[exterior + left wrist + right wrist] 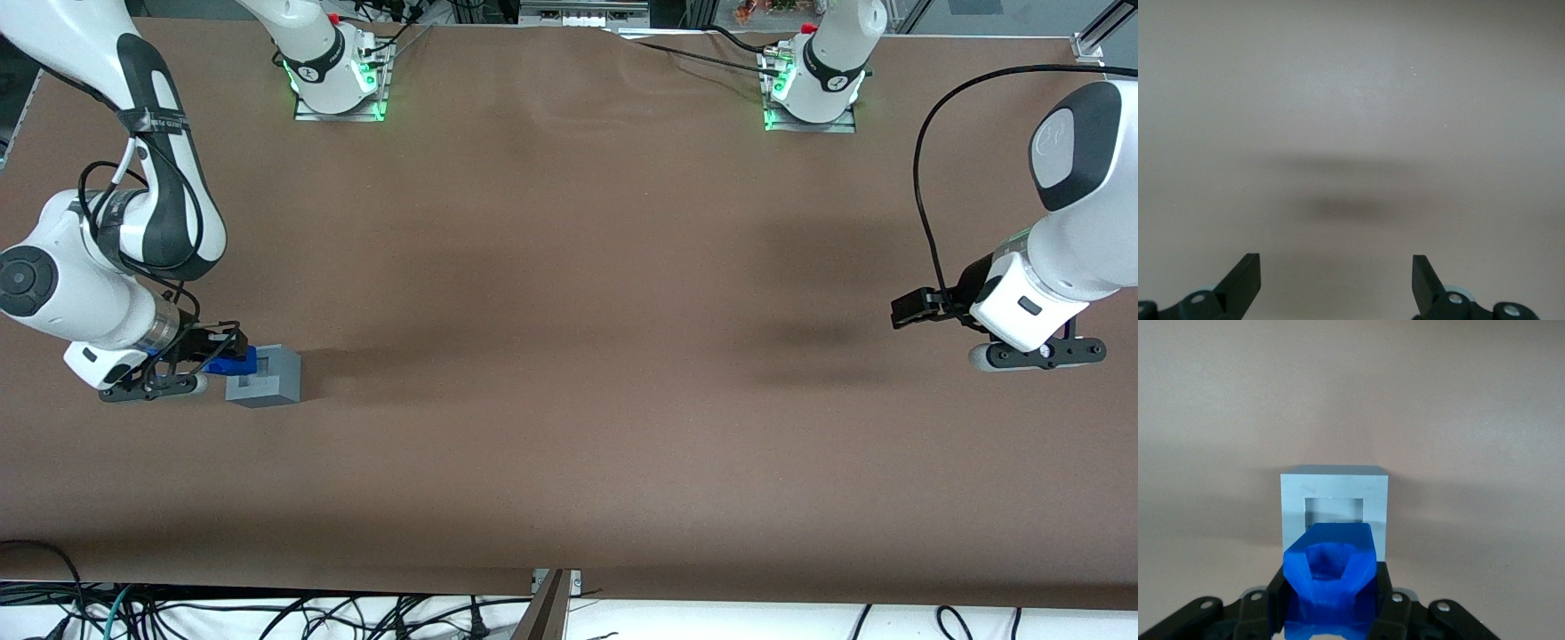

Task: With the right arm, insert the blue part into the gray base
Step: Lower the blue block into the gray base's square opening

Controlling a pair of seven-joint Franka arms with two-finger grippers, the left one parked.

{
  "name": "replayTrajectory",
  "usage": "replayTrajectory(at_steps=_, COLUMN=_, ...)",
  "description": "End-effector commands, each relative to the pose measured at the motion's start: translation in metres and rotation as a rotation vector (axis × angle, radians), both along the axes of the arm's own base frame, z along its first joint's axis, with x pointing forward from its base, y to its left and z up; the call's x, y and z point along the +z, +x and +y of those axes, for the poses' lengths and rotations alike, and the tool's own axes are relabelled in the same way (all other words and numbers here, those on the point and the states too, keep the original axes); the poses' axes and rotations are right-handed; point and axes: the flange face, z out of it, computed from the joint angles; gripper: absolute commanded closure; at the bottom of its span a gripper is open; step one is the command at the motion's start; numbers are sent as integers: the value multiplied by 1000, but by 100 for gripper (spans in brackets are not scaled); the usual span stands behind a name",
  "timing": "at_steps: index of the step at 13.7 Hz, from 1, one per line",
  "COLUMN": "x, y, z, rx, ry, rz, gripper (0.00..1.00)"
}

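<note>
Right arm (116,222): white with black elbow sections, bent over the working arm's end of the table; silver wrist ring just above the gripper.

Gripper (209,356): black, two fingers, held over the table, pointing straight down. In the right wrist view (1331,613) the fingers (1279,603) stood at a narrow spread, one pressed against each side of the blue part.

Jaws: clamped on the blue part, which filled the gap between them.

Blue part (233,360): small, bright blue, faceted, with a hollow face toward the wrist camera (1330,570). Held clear of the table, just beside the gray base. From the front it overlapped the edge of the base that faced the gripper; contact between the two could not be told. Not seated in the hole.

Gray base (264,377): light-gray cube, resting flat on the table at the working arm's end, rather nearer the front camera than mid-table. Square recessed hole in its top face, seen open in the right wrist view (1335,497), with the blue part covering only its near edge.

Table (569,356): brown matte covering; soft shadows lay beside the gray base.
</note>
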Motion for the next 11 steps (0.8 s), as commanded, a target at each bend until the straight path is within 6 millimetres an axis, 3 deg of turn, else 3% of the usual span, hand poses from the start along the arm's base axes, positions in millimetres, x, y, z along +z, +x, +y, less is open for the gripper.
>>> replayTrajectory(at_steps=1, x=-7, y=-2, z=1, rx=10, ry=7, rz=-19, gripper=75)
replayTrajectory(at_steps=11, x=-21, y=1, z=8, rx=-14, ry=6, rz=-26, gripper=75)
